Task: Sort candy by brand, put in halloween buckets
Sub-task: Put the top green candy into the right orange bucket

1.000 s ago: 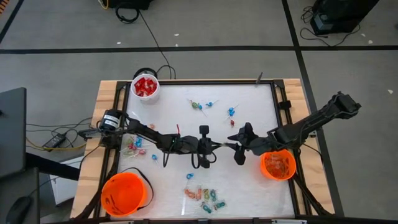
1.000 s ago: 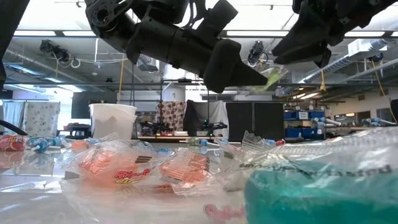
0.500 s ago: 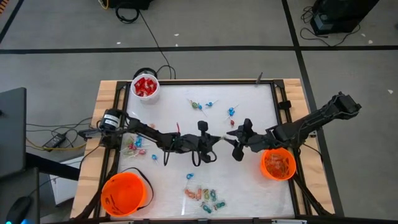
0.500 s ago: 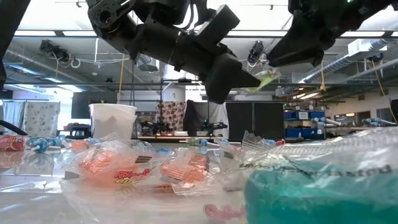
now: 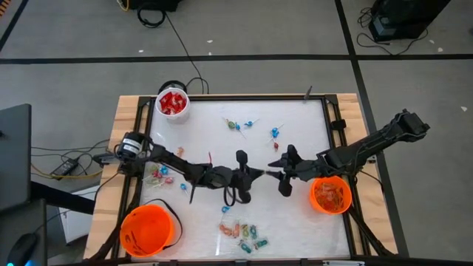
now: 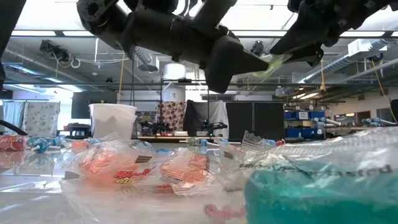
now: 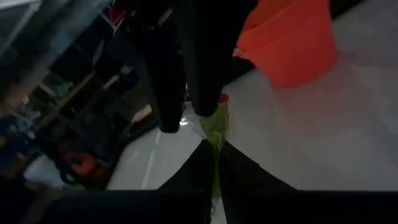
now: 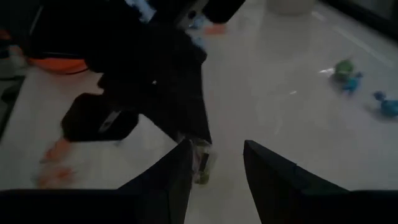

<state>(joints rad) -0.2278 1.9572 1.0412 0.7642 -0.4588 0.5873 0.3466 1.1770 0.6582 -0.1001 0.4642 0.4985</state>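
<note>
High view, mid-frame: left gripper pinching a green candy tip-to-tip with the right gripper — its fingers spread, looks like a handoff toward the orange bucket lower right — candy held clear above the table.

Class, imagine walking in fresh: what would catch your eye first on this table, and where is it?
Mid-table, the left gripper and right gripper meet tip to tip, the left one shut on a green candy above the surface. An orange bucket sits under the right arm, another orange bucket at the near left corner, and a white cup of red sweets at the far left.
</note>
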